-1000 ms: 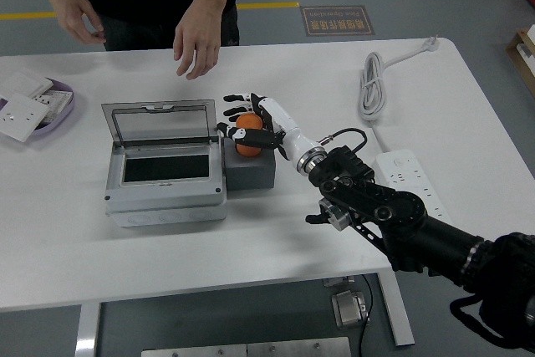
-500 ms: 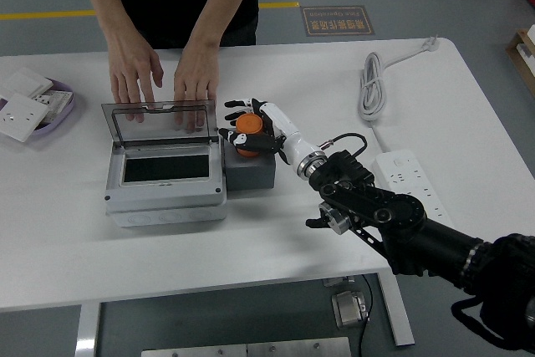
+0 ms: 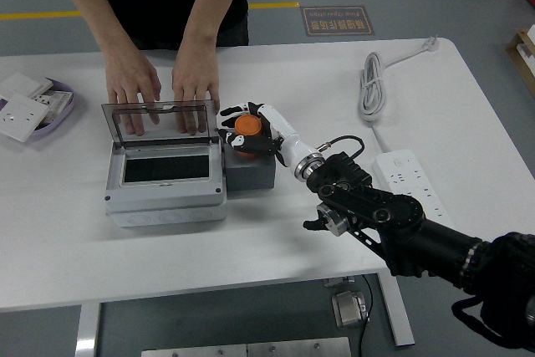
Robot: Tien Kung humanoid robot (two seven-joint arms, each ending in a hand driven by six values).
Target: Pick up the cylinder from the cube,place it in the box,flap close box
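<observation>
Since the earlier frames, the person's hands (image 3: 163,85) had come down from the air to rest flat on the table just behind the box (image 3: 165,175), seen partly through its raised clear flap (image 3: 159,120), and the orange cylinder (image 3: 247,127) had stayed at about the same height, as had the right hand (image 3: 244,129).

From the head view, that white-fingered hand was curled around the cylinder, holding it at the top of the dark cube (image 3: 252,170), which stood touching the box's right side. Whether the cylinder had fully cleared the cube could not be told. The box lay open, its dark inner tray showing, with the flap tilted back toward the person. No left arm showed.

The likely trouble lay in the carry leftward to the box. The cylinder looked smooth and round, so a loose hold could let it roll out, and a low path might clip the box's right wall or knock the flap.
</observation>
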